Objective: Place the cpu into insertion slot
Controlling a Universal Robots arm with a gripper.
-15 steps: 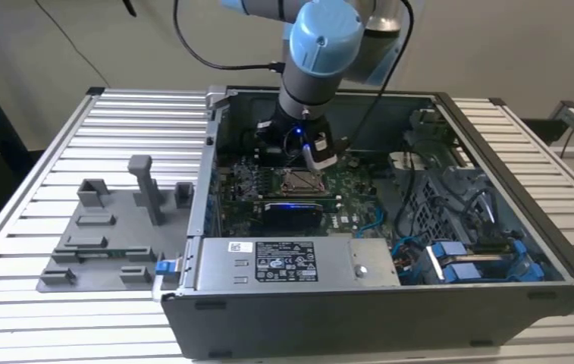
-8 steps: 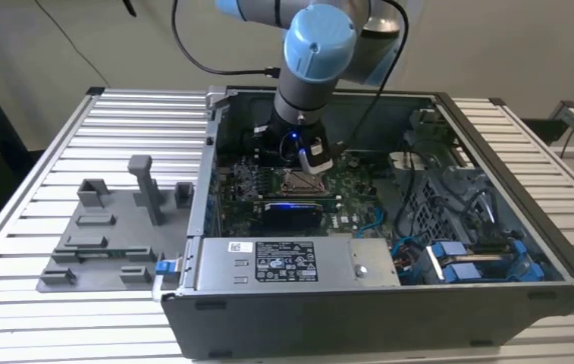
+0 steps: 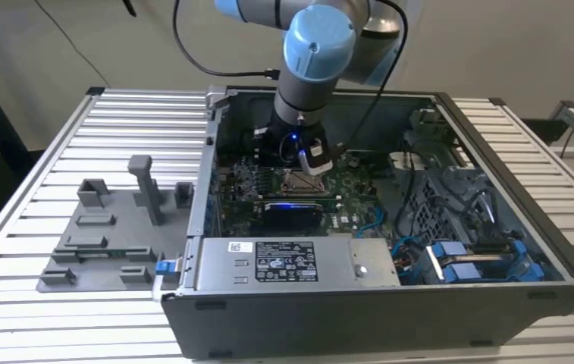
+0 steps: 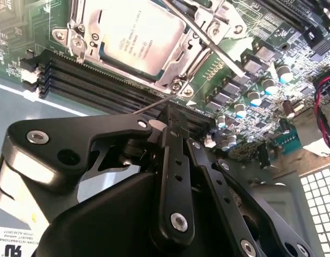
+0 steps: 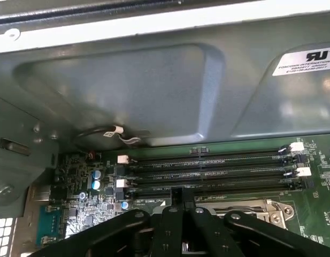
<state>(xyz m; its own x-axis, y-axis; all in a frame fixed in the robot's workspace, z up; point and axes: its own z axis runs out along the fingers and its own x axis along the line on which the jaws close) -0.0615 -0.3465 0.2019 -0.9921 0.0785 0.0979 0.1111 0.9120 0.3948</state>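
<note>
Hovered gripper [image 4: 173, 116] just beside insertion slot [image 4: 79, 33], fingers pinched narrow on nothing, likely because cpu [image 4: 140, 35] already sat flat inside its metal frame.

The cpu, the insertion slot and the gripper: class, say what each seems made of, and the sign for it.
The cpu: face looks like matte silvery metal, dull and evenly grey. The insertion slot: frame seems polished steel, with sharp glints; its lever is thin wire. The gripper: black metal or hard plastic, satin sheen, screwed joints; cannot tell which.
</note>
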